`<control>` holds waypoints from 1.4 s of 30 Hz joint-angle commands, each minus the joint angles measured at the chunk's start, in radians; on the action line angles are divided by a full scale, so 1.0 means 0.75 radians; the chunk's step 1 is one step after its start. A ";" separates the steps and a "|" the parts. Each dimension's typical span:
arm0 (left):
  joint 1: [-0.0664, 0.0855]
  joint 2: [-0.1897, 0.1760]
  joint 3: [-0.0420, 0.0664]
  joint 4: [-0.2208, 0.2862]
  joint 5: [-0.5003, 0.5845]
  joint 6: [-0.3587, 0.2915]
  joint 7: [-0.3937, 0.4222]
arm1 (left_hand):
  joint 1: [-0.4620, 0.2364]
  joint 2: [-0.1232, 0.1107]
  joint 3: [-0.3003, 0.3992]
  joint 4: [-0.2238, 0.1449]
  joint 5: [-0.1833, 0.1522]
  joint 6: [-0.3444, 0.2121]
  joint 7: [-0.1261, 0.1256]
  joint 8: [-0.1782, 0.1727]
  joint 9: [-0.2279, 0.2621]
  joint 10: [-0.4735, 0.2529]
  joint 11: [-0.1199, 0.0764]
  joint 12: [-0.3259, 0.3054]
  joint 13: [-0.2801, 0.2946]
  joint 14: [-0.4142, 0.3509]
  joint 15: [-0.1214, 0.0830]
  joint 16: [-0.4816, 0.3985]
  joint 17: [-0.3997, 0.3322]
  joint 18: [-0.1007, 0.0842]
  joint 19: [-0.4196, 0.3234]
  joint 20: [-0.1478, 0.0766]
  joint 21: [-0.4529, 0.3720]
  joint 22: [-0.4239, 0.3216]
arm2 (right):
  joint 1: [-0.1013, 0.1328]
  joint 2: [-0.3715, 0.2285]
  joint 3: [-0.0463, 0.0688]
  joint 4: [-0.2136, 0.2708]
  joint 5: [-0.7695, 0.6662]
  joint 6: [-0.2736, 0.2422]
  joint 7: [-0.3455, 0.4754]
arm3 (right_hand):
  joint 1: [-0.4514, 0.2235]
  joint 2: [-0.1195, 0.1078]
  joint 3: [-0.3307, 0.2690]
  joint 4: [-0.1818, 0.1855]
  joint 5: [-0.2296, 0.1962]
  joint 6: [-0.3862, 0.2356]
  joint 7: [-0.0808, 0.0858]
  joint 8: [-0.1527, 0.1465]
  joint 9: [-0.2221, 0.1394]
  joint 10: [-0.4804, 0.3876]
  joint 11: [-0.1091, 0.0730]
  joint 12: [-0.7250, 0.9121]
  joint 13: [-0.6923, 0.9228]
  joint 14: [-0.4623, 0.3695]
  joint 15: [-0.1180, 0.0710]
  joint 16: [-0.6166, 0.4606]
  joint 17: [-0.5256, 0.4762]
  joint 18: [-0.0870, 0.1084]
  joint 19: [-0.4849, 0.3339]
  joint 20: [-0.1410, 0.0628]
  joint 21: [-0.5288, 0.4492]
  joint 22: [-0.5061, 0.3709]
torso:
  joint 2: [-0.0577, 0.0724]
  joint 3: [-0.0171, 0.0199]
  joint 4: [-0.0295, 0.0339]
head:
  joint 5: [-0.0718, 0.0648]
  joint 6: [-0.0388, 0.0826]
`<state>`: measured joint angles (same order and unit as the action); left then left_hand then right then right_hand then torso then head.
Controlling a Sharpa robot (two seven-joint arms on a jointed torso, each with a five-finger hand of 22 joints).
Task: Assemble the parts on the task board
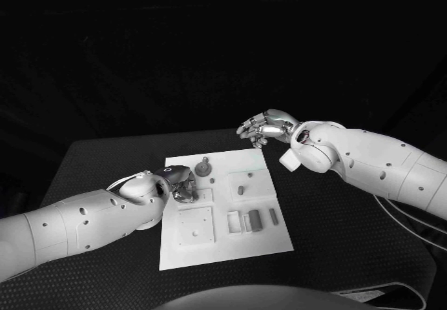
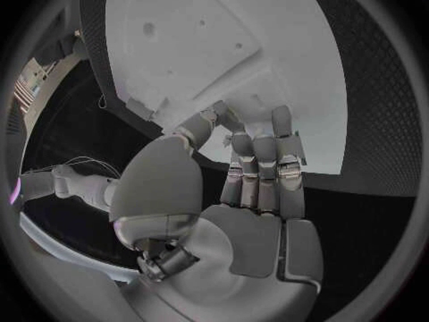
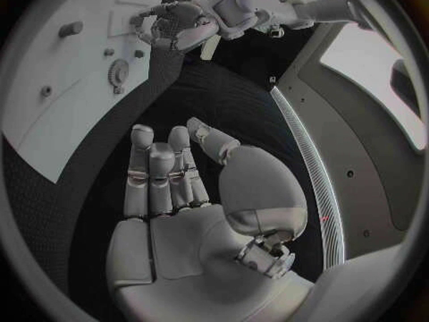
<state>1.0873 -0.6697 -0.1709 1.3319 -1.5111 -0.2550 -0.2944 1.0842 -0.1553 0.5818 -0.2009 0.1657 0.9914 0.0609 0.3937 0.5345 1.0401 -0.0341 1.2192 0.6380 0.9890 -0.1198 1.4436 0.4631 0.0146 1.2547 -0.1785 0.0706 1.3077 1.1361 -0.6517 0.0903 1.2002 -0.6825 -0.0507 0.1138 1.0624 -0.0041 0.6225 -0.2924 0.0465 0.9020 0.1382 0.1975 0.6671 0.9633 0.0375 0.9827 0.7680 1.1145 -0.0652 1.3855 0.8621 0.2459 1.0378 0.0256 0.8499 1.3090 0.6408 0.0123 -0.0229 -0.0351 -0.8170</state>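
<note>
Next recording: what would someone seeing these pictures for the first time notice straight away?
The white task board stands out bright against the black table, with small grey parts lying on it. The left hand hangs over the board's left edge near a round gear-like part, its fingers most likely holding something. The right hand hovers off the board, beyond its far right corner, holding nothing.
</note>
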 commanded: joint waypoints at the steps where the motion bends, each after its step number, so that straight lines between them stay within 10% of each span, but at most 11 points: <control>1: 0.000 0.003 0.000 0.001 -0.025 0.045 -0.028 | 0.007 0.008 0.008 0.000 0.005 0.031 0.021 0.008 0.064 0.008 0.001 -0.006 0.002 0.004 -0.015 -0.006 0.001 -0.019 0.009 0.003 -0.004 0.005 | -0.001 0.000 0.001 0.000 0.003 0.020 0.013 | -0.011 -0.001 -0.007 0.001 0.005 0.001 0.012 -0.007 -0.001 0.001 -0.002 0.005 -0.001 -0.003 -0.009 -0.006 -0.001 0.021 0.011 0.001 -0.007 0.016 | 0.001 -0.0001 0.0002 | -0.001 0.000; 42: 0.004 0.026 0.031 -0.001 -0.056 0.062 -0.064 | 0.010 0.015 0.008 -0.001 0.006 0.033 0.020 0.008 0.067 0.010 0.000 -0.007 0.003 0.006 -0.015 -0.007 0.002 -0.019 0.010 0.003 -0.004 0.004 | -0.006 0.003 0.001 0.011 -0.064 0.014 0.006 | -0.013 -0.001 -0.006 0.001 0.005 0.000 0.013 -0.008 -0.002 0.001 -0.002 0.006 -0.003 -0.003 -0.009 -0.006 -0.002 0.021 0.011 0.000 -0.007 0.016 | 0.000 0.0010 0.0002 | -0.003 -0.003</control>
<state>1.0888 -0.6534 -0.1488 1.3294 -1.5413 -0.2286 -0.3362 1.0907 -0.1510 0.5825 -0.2002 0.1674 0.9932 0.0591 0.3964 0.5501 1.0401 -0.0341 1.2194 0.6385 0.9899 -0.1216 1.4437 0.4637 0.0147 1.2546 -0.1784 0.0706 1.3073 1.1327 -0.6499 0.0903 1.2072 -0.7081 -0.0502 0.1125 1.0624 -0.0041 0.6225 -0.2924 0.0465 0.9031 0.1419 0.1975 0.6673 0.9633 0.0375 0.9826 0.7674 1.1132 -0.0637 1.3855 0.8623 0.2524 1.0378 0.0256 0.8499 1.3089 0.6409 0.0128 -0.0229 -0.0370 -0.8184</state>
